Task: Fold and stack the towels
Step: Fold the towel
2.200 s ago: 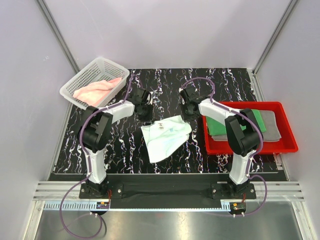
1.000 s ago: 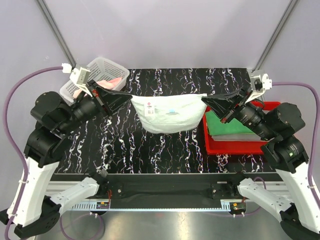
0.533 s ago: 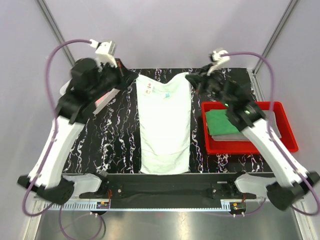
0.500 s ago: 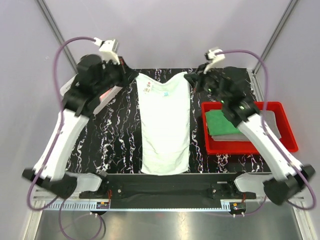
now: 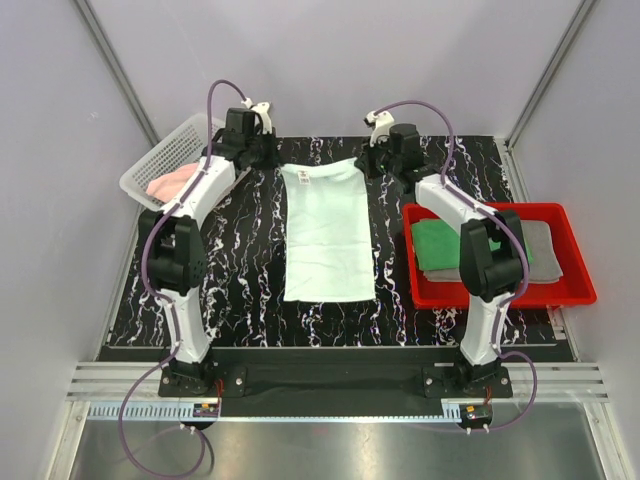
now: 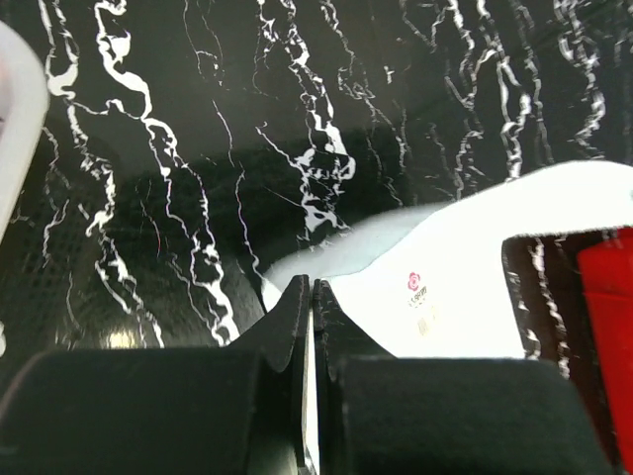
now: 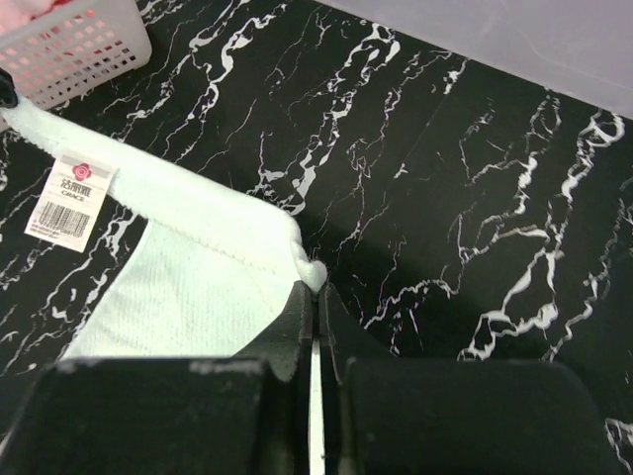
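My left gripper [image 5: 273, 162] is clamped shut on one far corner of the pale mint-white towel [image 5: 327, 235], and my right gripper [image 5: 369, 163] is clamped shut on the other far corner. In both wrist views a tip of cloth is pinched between fingertips that meet with no gap. The far hem sags a little between the two grips. From my jaws the towel runs back toward my bases, its far part hanging in the air and only its near part resting on the black marbled table [image 5: 230, 285]. Its sewn label [image 7: 71, 195] sits on the hem just inside the left jaws.

Outward of my left jaws stands the white mesh basket [image 5: 165, 158], with a pink towel [image 5: 172, 183] in it. Behind and outward of my right jaws is the red tray [image 5: 575, 292], with a green towel [image 5: 438, 245] lying on a grey towel [image 5: 542, 245].
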